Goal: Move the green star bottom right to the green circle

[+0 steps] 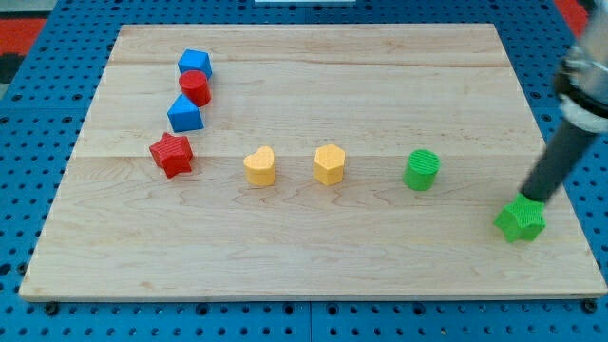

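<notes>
The green star lies near the board's right edge, low in the view. The green circle stands up and to the left of it, about a hundred pixels away. My tip is at the star's upper right side, touching or almost touching it. The dark rod rises from there toward the view's upper right.
A yellow hexagon and a yellow heart stand in a row left of the green circle. A red star, a blue block, a red circle and a blue block cluster at the upper left. The wooden board sits on a blue pegboard.
</notes>
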